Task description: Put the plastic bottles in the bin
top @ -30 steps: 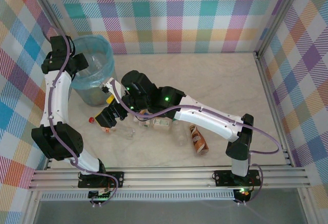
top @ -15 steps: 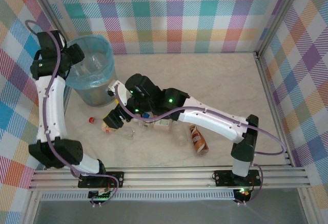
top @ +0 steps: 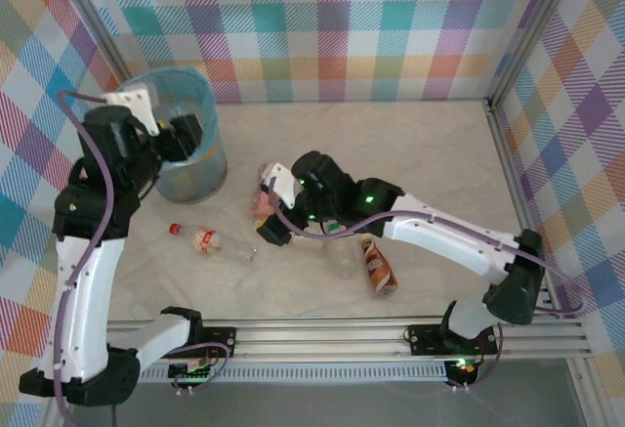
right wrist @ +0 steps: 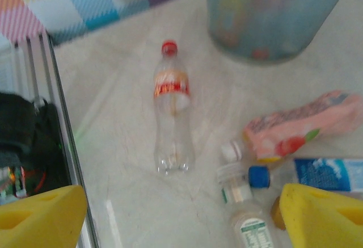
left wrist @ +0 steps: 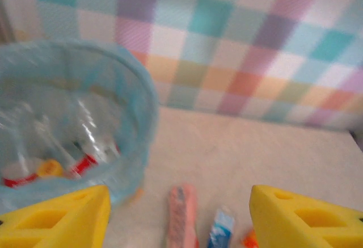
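The bin (top: 195,178) stands at the back left, and its blue bag (left wrist: 68,106) holds several clear bottles. My left gripper (top: 193,137) hovers by the bin's near rim, open and empty (left wrist: 180,202). My right gripper (top: 266,214) is open and empty (right wrist: 181,202) above the table. A clear bottle with a red cap (top: 210,241) (right wrist: 170,109) lies ahead of it. A pink bottle (top: 260,195) (right wrist: 306,124), a blue-labelled bottle (right wrist: 323,174) and small white-capped bottles (right wrist: 244,202) lie close to its right finger. A brown bottle (top: 379,266) lies further right.
A metal rail (top: 322,334) runs along the table's near edge, and checked walls close the other sides. The right arm (top: 439,232) stretches across the middle of the table. Another clear bottle (top: 342,259) lies beside the brown one.
My right gripper has pulled back to the right, away from the red-capped clear bottle, which lies on the table. The left arm has risen and its gripper now hangs at the bin's near rim.
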`<action>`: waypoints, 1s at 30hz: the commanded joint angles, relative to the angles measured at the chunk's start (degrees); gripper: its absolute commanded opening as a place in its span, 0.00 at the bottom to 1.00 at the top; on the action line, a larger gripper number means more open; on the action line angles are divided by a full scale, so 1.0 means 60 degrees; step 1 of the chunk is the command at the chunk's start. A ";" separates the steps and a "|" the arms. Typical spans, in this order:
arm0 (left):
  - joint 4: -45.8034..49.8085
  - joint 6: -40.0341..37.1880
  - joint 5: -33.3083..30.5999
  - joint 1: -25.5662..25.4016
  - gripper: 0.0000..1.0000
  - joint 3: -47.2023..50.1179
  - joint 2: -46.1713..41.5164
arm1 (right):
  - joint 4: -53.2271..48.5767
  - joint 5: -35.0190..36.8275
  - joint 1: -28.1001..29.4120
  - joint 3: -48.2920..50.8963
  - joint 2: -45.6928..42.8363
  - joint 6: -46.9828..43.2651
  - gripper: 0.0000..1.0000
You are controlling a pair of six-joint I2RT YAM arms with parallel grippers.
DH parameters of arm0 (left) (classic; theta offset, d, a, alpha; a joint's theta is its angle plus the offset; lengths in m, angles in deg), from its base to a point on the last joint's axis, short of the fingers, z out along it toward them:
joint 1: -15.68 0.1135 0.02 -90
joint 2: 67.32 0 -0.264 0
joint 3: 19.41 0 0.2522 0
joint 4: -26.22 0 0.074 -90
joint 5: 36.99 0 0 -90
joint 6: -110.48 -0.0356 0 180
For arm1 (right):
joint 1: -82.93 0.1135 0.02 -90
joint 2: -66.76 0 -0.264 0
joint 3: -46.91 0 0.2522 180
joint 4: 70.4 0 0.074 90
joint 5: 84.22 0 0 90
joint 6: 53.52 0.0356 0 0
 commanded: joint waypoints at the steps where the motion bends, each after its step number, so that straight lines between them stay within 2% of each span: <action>1: 0.0237 0.0354 0.0702 -0.0417 0.67 0.0881 -0.0617 | 0.0849 -0.0533 0.0095 0.0251 0.0816 -0.0006 0.89; 4: 0.0086 0.0635 0.0985 -0.0418 0.72 0.1757 -0.1352 | 0.1348 -0.0735 0.0221 -0.0141 0.2001 0.0252 0.91; 6: 0.0086 0.0726 0.0392 -0.0418 0.76 0.2097 -0.1714 | 0.1153 -0.0653 0.0400 -0.0950 0.2991 0.0233 0.91; 10: 0.0339 0.0819 -0.0895 -0.0418 0.78 0.1966 -0.1811 | 0.0591 -0.0140 0.0779 -0.2592 0.4782 -0.0234 0.91; 14: 0.0636 0.0731 -0.0927 -0.0418 0.78 0.1610 -0.1744 | 0.0028 -0.0116 0.0822 -0.4035 0.6062 -0.0416 0.93; 18: 0.0711 0.0861 -0.0861 -0.0418 0.78 0.1903 -0.1974 | -0.0712 -0.0376 0.0840 -0.5297 0.7189 -0.0941 0.93; 23: 0.0892 0.0926 -0.0995 -0.0418 0.78 0.1960 -0.1947 | -0.1201 -0.0293 0.0847 -0.5820 0.7877 -0.1175 0.92; 30: 0.1335 0.1177 -0.0788 -0.0418 0.78 0.1560 -0.1955 | -0.1272 -0.0412 0.0854 -0.5621 0.7975 -0.1146 0.81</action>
